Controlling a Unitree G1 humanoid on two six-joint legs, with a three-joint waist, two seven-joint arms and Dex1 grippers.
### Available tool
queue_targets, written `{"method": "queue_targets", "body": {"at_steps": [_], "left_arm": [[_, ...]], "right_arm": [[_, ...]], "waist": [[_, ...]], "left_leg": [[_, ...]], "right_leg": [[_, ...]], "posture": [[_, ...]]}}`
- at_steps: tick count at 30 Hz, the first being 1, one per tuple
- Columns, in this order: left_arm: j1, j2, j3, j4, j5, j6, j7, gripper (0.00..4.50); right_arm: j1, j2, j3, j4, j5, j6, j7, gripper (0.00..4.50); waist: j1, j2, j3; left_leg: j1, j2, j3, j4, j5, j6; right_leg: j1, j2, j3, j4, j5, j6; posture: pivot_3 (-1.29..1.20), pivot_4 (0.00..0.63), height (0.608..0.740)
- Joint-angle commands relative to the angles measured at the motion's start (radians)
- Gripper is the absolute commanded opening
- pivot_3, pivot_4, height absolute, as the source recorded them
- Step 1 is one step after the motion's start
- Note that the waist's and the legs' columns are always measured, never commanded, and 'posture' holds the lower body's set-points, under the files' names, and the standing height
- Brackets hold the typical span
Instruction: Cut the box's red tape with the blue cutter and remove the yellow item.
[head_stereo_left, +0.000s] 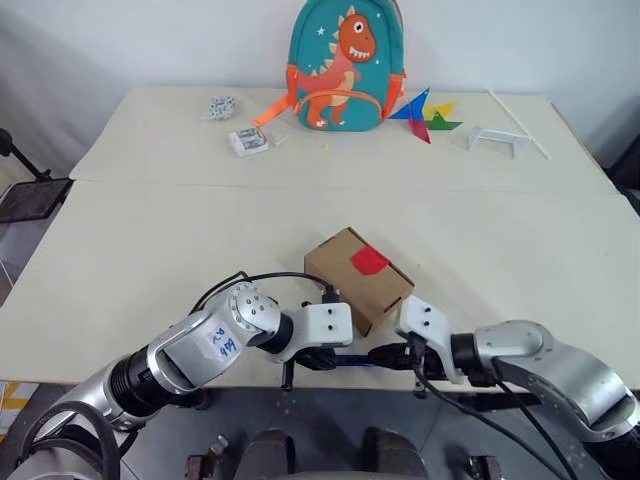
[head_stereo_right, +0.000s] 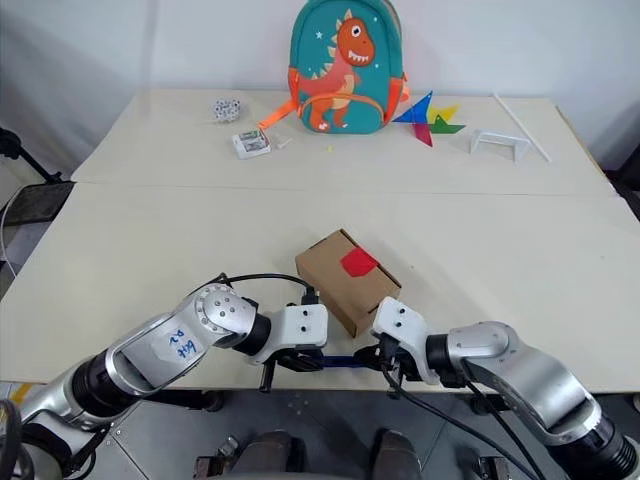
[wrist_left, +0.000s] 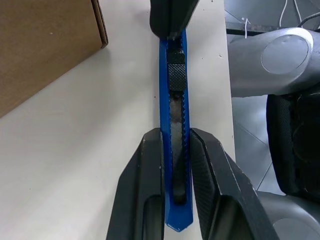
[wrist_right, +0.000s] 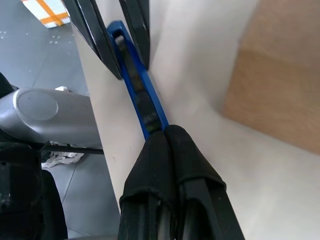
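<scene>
Left gripper (wrist_left: 175, 165): my two black fingers are closed on the blue cutter (wrist_left: 175, 125), one on each flat side of its rear half, holding it just above the near edge of the table (head_stereo_left: 150, 250).

Blue cutter: its long axis runs across my front, from my left fingers to my right ones, roughly along the table's near edge. The ribbed black slider (wrist_left: 176, 75) sits on top, in the stretch between my two grippers.

Right gripper (wrist_right: 167, 150): my fingers are pressed together with no gap, their tips meeting the cutter's far end right beside the slider. They do not pinch the body but only press against it.

Box (head_stereo_left: 358, 277): it rests on the table just beyond the cutter, closed, turned corner-on to me. It lies forward of both hands, near each, with its nearest corner between them.

Red tape (head_stereo_left: 369, 260): a small patch on the box's upper face, towards the right-hand edge, uncut. It lies forward of the cutter's right end, so my right hand is the nearer one.

Yellow item: I take it to be inside the closed box.

Coming move, as I judge it: push the slider to bare the blade, then carry the tip forward to the tape.
</scene>
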Motion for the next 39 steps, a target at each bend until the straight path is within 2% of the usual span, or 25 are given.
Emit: {"method": "queue_targets", "body": {"at_steps": [1, 9, 14, 20, 27, 28, 31, 33, 36, 38, 39], "left_arm": [[-0.005, 0.005, -0.023, 0.012, -0.003, 0.012, 0.005, 0.41], [-0.013, -0.003, -0.023, 0.021, -0.007, 0.010, 0.007, 0.41], [-0.020, -0.011, -0.026, 0.023, -0.013, 0.014, 0.010, 0.41], [-0.022, -0.007, -0.027, 0.022, -0.015, 0.013, 0.009, 0.41], [-0.020, 0.003, -0.023, 0.014, -0.016, 0.004, 0.009, 0.41], [-0.011, 0.010, -0.013, 0.010, -0.015, -0.032, 0.003, 0.41], [0.028, 0.027, 0.044, -0.002, -0.016, -0.183, -0.014, 0.41], [0.065, 0.037, 0.096, -0.009, -0.021, -0.338, -0.036, 0.41], [0.106, 0.044, 0.166, -0.011, -0.013, -0.520, -0.045, 0.41], [0.116, 0.029, 0.198, 0.000, -0.015, -0.597, -0.048, 0.41], [0.115, 0.014, 0.219, 0.004, -0.023, -0.644, -0.049, 0.41]], "right_arm": [[0.005, 0.003, 0.025, -0.013, -0.017, -0.001, 0.012, 0.03], [-0.002, 0.016, 0.080, -0.002, -0.062, -0.026, 0.022, 0.03], [-0.045, 0.096, 0.116, 0.023, -0.087, -0.024, -0.001, 0.03], [-0.064, 0.140, 0.137, 0.032, -0.101, -0.020, 0.006, 0.03], [-0.031, 0.130, 0.115, 0.043, -0.112, -0.047, 0.023, 0.03], [-0.001, 0.117, 0.080, 0.038, -0.091, -0.074, 0.047, 0.03], [0.103, 0.075, -0.058, 0.000, 0.018, -0.096, 0.119, 0.03], [0.162, 0.019, -0.206, -0.060, 0.180, 0.021, 0.140, 0.03], [0.202, -0.078, -0.431, -0.133, 0.498, 0.212, 0.108, 0.63], [0.206, -0.146, -0.535, -0.140, 0.690, 0.289, 0.052, 1.35], [0.201, -0.202, -0.583, -0.119, 0.845, 0.305, -0.018, 1.70]], "waist": [[0.000, 0.000, 0.000], [0.000, 0.000, 0.000], [-0.001, 0.000, 0.000], [0.000, 0.000, 0.000], [-0.005, 0.000, 0.000], [-0.004, 0.000, 0.000], [0.003, 0.000, 0.000], [0.005, 0.001, 0.000], [0.005, 0.001, 0.001], [0.005, 0.001, 0.001], [0.005, 0.001, 0.001]], "left_leg": [[0.000, 0.000, 0.000, 0.000, 0.000, 0.000], [0.000, 0.000, 0.000, 0.000, 0.000, 0.000], [0.001, 0.000, 0.000, 0.000, 0.000, 0.000], [0.001, 0.000, 0.000, 0.001, 0.000, 0.000], [0.001, 0.000, 0.000, 0.001, 0.000, 0.000], [0.001, 0.000, 0.000, 0.001, 0.000, 0.000], [0.000, 0.000, -0.001, 0.001, -0.001, 0.000], [-0.001, 0.000, 0.000, 0.001, -0.002, 0.001], [-0.003, 0.000, 0.000, 0.004, -0.003, 0.002], [-0.002, 0.001, -0.001, 0.005, -0.003, 0.002], [-0.001, 0.001, -0.001, 0.005, -0.003, 0.002]], "right_leg": [[0.000, 0.000, 0.000, 0.000, 0.000, 0.000], [0.000, 0.000, 0.000, 0.000, 0.000, 0.000], [0.001, 0.000, 0.000, 0.000, 0.000, 0.000], [0.001, 0.000, 0.000, 0.000, 0.000, 0.000], [0.001, 0.000, 0.000, 0.001, 0.000, 0.000], [0.001, 0.000, 0.000, 0.001, 0.000, 0.000], [0.001, 0.000, 0.000, 0.000, 0.000, 0.000], [0.000, 0.000, 0.000, 0.000, 0.000, 0.000], [0.000, 0.000, 0.000, -0.001, 0.000, 0.000], [0.001, 0.000, 0.000, -0.001, 0.000, 0.000], [0.002, 0.000, -0.001, 0.000, 0.000, 0.000]], "posture": [[0.00, 0.150, 0.740], [0.00, 0.150, 0.740], [0.00, 0.150, 0.740], [0.00, 0.150, 0.740], [0.00, 0.150, 0.740], [0.00, 0.150, 0.740], [0.00, 0.150, 0.740], [0.00, 0.150, 0.740], [0.00, 0.150, 0.740], [0.00, 0.150, 0.740], [0.00, 0.150, 0.740]]}}
